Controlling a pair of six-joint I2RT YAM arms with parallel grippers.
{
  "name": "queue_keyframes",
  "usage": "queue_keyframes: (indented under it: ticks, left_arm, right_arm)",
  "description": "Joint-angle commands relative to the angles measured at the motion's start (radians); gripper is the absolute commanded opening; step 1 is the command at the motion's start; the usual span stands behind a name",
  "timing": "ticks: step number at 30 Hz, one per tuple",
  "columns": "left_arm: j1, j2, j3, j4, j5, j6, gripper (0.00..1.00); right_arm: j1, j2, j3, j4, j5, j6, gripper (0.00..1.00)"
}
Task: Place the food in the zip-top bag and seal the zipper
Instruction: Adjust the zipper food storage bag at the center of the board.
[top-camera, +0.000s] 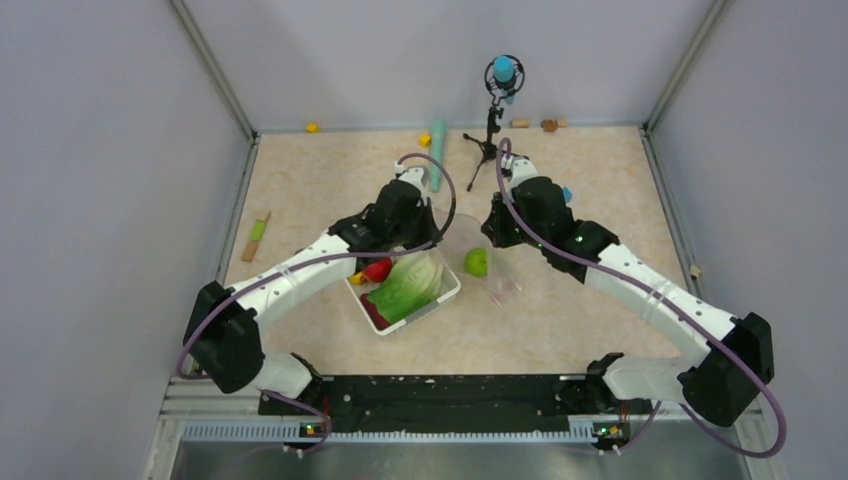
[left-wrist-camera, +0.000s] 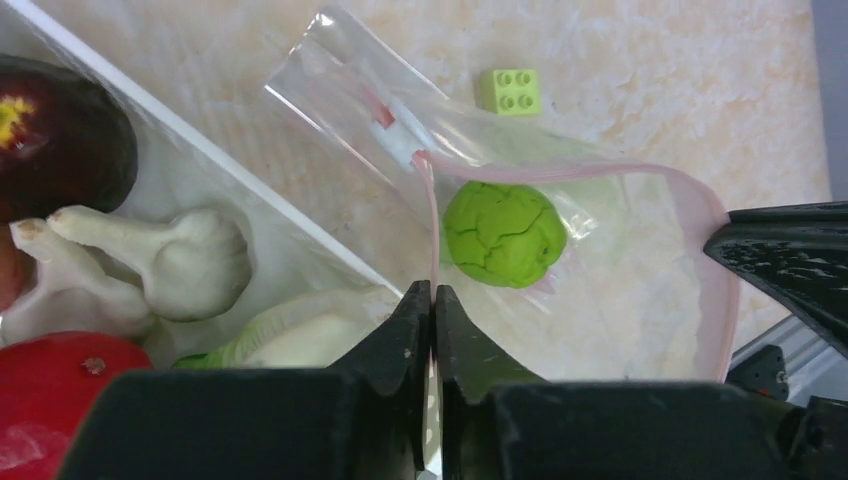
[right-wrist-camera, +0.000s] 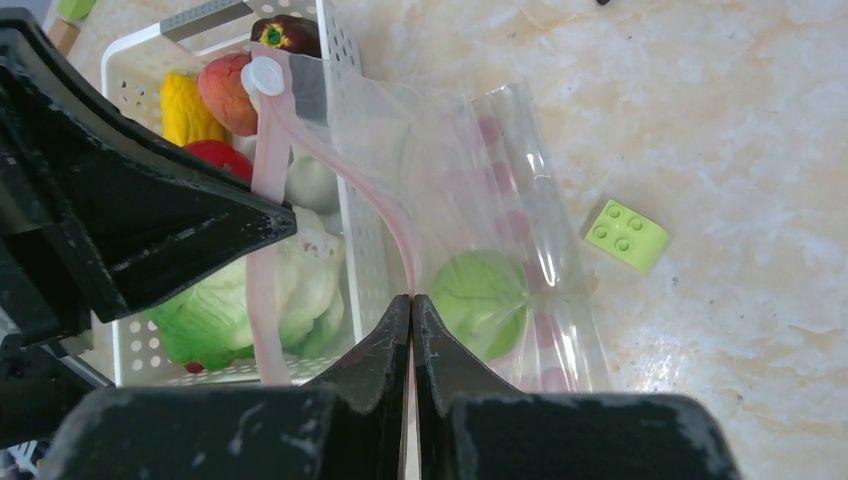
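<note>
The clear zip-top bag (left-wrist-camera: 620, 300) is held up between both grippers with its mouth spread open. A round green piece of food (left-wrist-camera: 505, 233) lies inside it. My left gripper (left-wrist-camera: 433, 290) is shut on the pink zipper (left-wrist-camera: 432, 220) at one lip. My right gripper (right-wrist-camera: 412, 300) is shut on the zipper (right-wrist-camera: 385, 205) at the opposite lip. The remaining food sits in the white basket (right-wrist-camera: 345, 215): leafy cabbage (right-wrist-camera: 260, 290), a yellow corn piece (right-wrist-camera: 185, 108), a red piece (left-wrist-camera: 60, 390), a maroon root (left-wrist-camera: 60, 140) and a whitish piece (left-wrist-camera: 190, 262).
A light green block (right-wrist-camera: 627, 234) lies on the table just beyond the bag. In the top view, a small tripod stand (top-camera: 490, 140) and a teal cylinder (top-camera: 437, 150) stand behind the arms. Small blocks lie along the back wall.
</note>
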Motion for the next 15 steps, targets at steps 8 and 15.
queue_keyframes:
  ticks: [8, 15]
  left_arm:
    - [-0.005, -0.056, 0.195, 0.106, 0.238, 0.081, 0.00]
    - [-0.012, -0.008, 0.360, 0.106, 0.412, 0.103, 0.00]
  right_arm:
    - [-0.004, -0.085, 0.112, -0.083, 0.151, -0.099, 0.00]
    - [-0.004, -0.128, 0.121, -0.109, 0.155, -0.129, 0.24]
